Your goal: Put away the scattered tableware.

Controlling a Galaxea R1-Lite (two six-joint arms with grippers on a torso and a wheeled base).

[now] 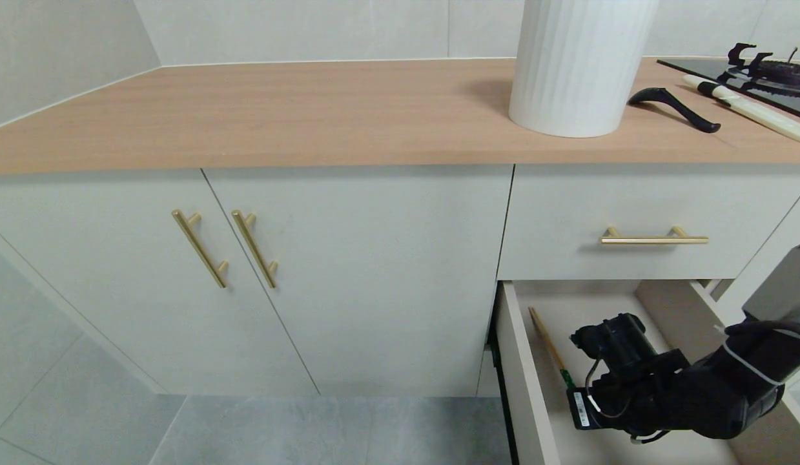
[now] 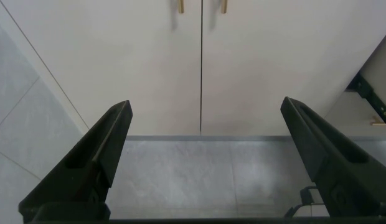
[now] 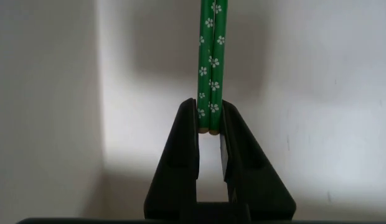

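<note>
Right gripper (image 3: pixel 210 118): jaws clamped on the end of the pair of green chopsticks with white flower print (image 3: pixel 209 56), which stick straight out past the jaw tips. The jaws sit inside the open pale drawer (image 1: pixel 522 361). Left gripper (image 2: pixel 205 106): jaws wide apart, nothing between them, facing the white cabinet doors (image 2: pixel 201 62). Well above the right jaws, on the wooden tabletop (image 1: pixel 309 110): black curved utensil (image 1: pixel 674 108), cream-handled knife (image 1: pixel 748 108).

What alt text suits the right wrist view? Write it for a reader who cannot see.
The right end effector is shut on the ends of two green chopsticks with white flowers, which point away from it inside a pale drawer.
</note>
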